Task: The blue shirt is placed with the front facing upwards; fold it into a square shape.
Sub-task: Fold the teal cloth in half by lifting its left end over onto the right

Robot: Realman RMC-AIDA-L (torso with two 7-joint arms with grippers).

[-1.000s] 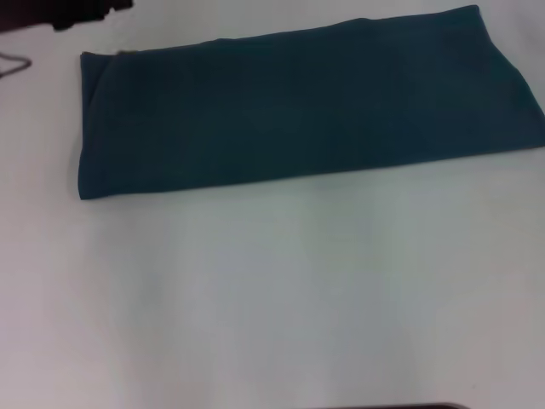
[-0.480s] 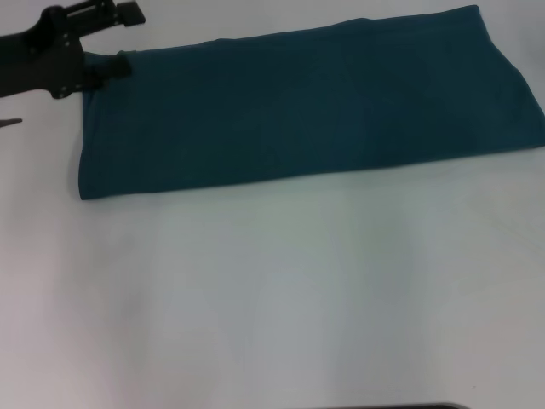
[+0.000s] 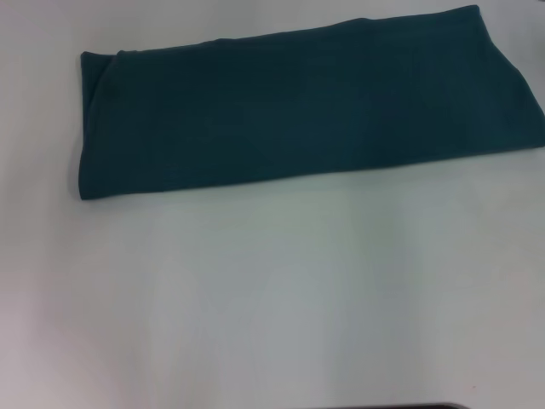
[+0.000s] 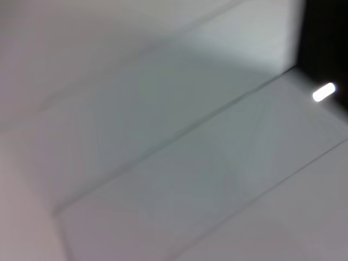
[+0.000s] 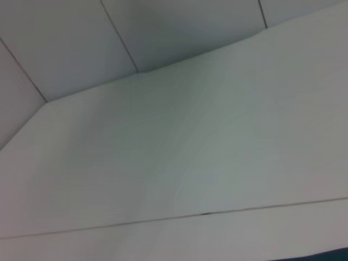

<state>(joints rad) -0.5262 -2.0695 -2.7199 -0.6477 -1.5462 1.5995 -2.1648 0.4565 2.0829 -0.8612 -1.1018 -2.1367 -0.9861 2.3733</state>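
Head view, blue shirt (image 3: 306, 106) folded into long band on table (image 3: 272, 298), no claw visible.

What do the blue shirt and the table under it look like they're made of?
The blue shirt: seemingly a soft knit fabric such as cotton, matte dark teal. It lies limp in a flat folded band with rounded fold edges and faint creases, with no sheen. The table: a smooth, hard-looking white surface with a slight satin gloss; whether laminate or painted board cannot be told. Neither gripper is in view.
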